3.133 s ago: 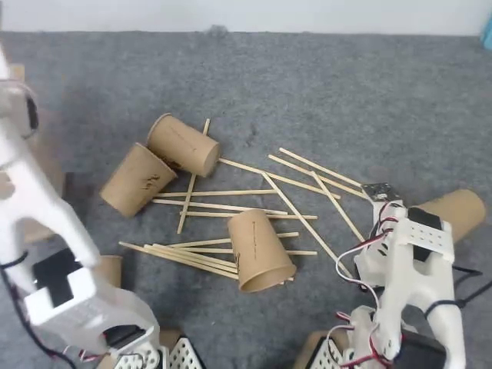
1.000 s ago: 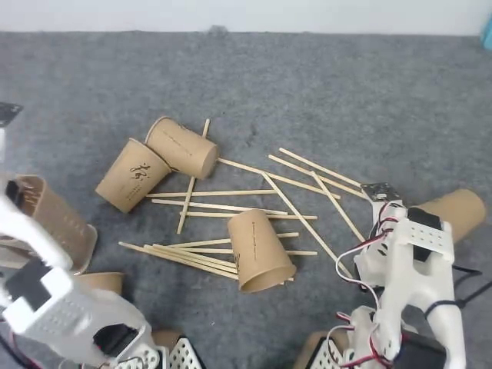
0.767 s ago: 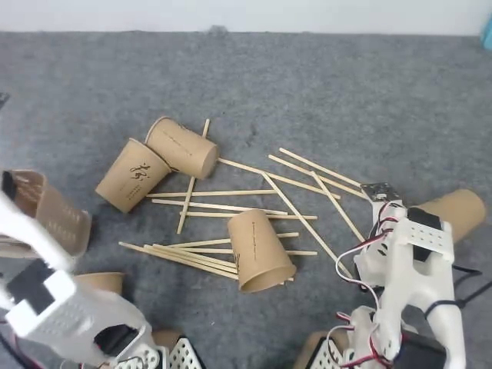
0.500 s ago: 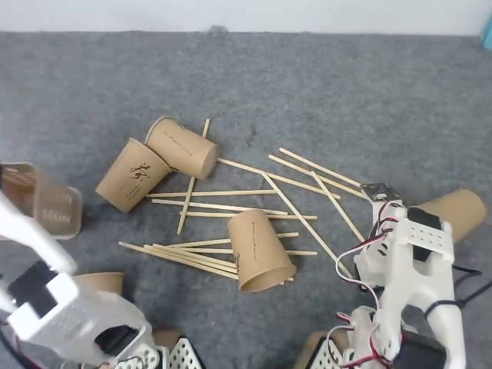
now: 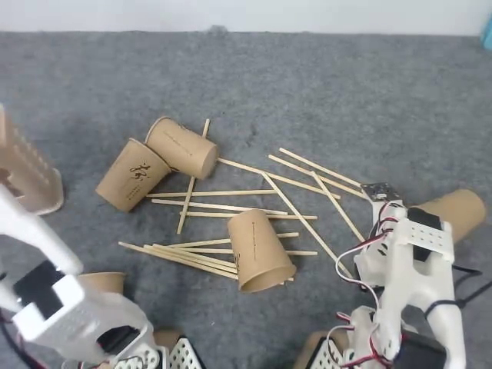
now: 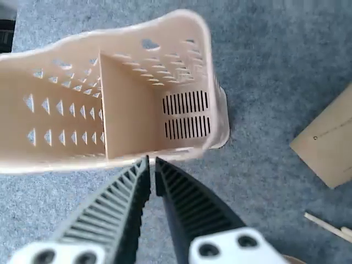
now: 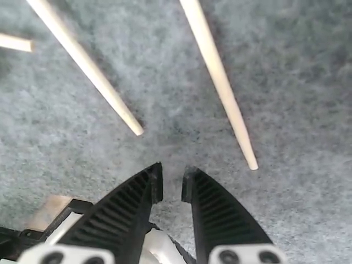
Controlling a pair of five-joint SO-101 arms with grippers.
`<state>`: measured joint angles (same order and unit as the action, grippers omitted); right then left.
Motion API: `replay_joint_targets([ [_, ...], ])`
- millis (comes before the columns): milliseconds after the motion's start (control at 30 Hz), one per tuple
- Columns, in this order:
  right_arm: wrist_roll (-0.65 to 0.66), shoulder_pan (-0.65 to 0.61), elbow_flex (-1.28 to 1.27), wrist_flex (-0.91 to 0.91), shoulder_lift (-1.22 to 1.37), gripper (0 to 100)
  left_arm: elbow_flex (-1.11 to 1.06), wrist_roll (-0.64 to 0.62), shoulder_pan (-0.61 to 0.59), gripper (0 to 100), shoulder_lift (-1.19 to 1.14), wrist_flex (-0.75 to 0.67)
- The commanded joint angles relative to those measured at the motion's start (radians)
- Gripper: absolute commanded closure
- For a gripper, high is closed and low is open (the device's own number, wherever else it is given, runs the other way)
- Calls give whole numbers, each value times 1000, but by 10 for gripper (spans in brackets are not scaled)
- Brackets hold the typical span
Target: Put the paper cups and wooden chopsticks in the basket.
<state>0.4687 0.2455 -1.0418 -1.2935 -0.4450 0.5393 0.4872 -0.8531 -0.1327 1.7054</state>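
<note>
Left gripper (image 6: pixel 147 161) shut and empty by the basket (image 6: pixel 181 22) rim (basket sits at far left of the carpet (image 5: pixel 346 84) in the high view). Right gripper (image 7: pixel 171 184) nearly closed, empty, low over carpet between two chopsticks (image 7: pixel 214 71). Cups (image 5: pixel 261 250) and more chopsticks scattered mid-carpet.

Tan paper cups (image 5: pixel 183 146) lie tipped among scattered chopsticks (image 5: pixel 223 207), beige basket (image 5: pixel 27 173) apart.
</note>
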Motion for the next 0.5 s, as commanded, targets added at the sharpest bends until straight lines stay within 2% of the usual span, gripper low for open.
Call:
replay_joint_targets([
  [0,20,13,0,-4,-31,929,10,-20,17,989,55,-23],
  [300,20,10,0,-4,-31,929,145,-15,-58,987,44,-60],
  [467,20,10,0,-4,-31,929,151,8,-81,957,-77,-117],
])
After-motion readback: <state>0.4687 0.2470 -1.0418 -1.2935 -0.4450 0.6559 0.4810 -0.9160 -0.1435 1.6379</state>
